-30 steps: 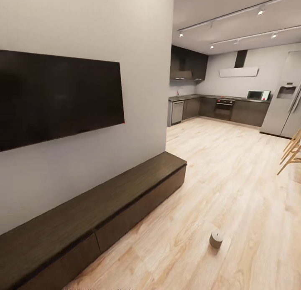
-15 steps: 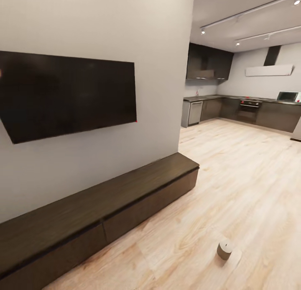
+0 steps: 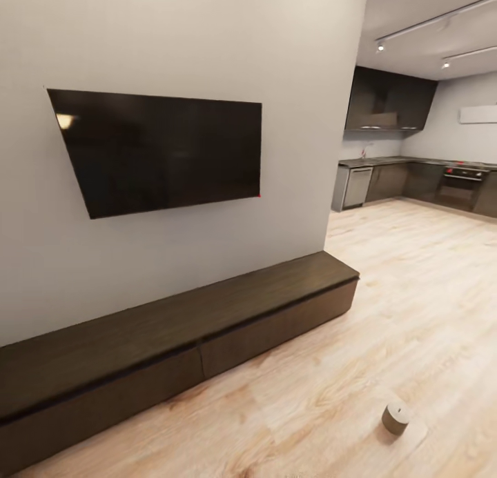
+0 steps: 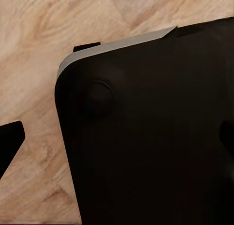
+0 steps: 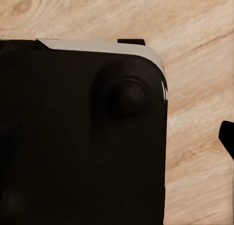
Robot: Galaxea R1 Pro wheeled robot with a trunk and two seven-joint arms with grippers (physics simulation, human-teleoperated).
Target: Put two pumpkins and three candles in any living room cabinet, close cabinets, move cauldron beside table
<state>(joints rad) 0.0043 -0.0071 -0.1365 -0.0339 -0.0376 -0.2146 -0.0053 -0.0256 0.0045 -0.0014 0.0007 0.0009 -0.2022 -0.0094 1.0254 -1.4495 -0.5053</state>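
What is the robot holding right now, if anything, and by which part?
Cannot be told. The candle lies alone on the wood floor, so it is not held; each wrist view looks down on dark robot body.

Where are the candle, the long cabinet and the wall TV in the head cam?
candle (image 3: 397,417): head view, on its flat top, standing on the wood floor.
cabinet (image 3: 207,312): head view, on its flat dark-brown top.
TV (image 3: 166,150): head view, middle of the black screen.

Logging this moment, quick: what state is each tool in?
Left tool: cannot be told; dark robot body blocks the view.
Right tool: cannot be told, same reason.
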